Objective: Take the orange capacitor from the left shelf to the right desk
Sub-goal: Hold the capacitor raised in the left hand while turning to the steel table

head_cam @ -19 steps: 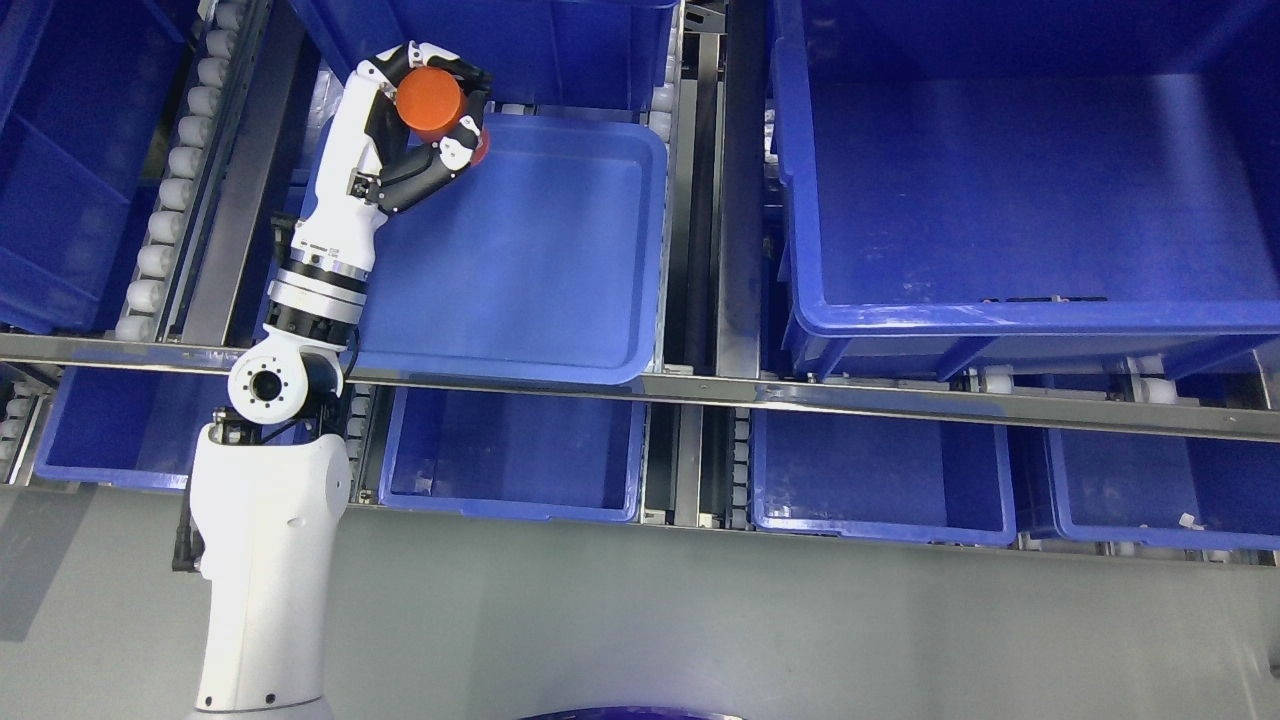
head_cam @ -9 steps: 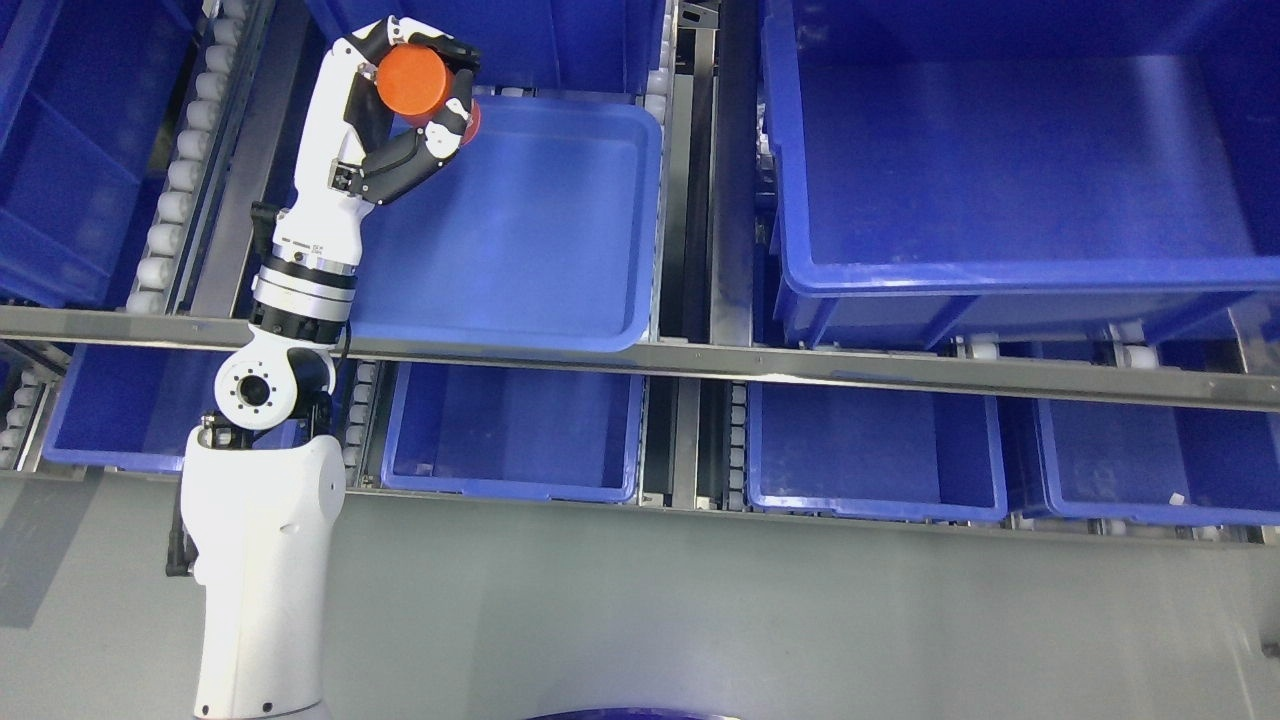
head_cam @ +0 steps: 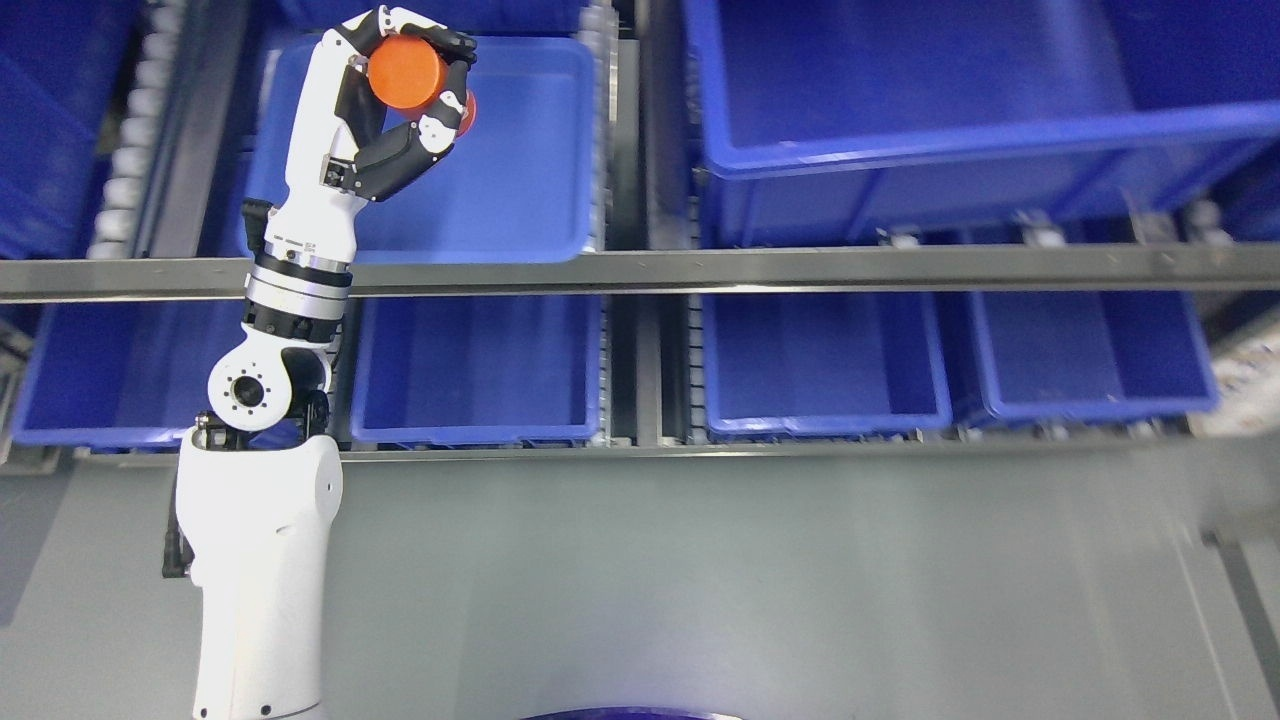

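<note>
The left hand (head_cam: 405,105) is clamped on the orange capacitor (head_cam: 405,72), a short round cylinder. The fingers (head_cam: 448,42) curl over its top edge and the thumb presses from below, so the part sits fully inside the grip and touches nothing else. One flat round end faces up toward the head camera, so its axis points roughly at the lens and the fingers wrap the curved side wall. A second bit of orange (head_cam: 467,108) shows just behind the thumb; I cannot tell whether it is the far end of the same part or another piece.

The held capacitor hangs above the upper left corner of a shallow blue tray (head_cam: 520,170) on the upper level of the shelf. A steel rail (head_cam: 700,268) runs across the front of that level, and the forearm crosses it from below. Under the rail sits a row of 4 smaller blue bins (head_cam: 480,370), and a large blue bin (head_cam: 930,100) fills the upper right.

The grab looks done, so what remains is the carry. The counter named in the task is not in view; it should lie off to the right, which puts the whole width of the shelf between the part and its goal. Only the left arm shows, so this hand has to take the load across. The move likely calls for pulling the hand back over the rail toward the robot before swinging right, keeping the grip firm so the smooth cylinder does not slide out
</note>
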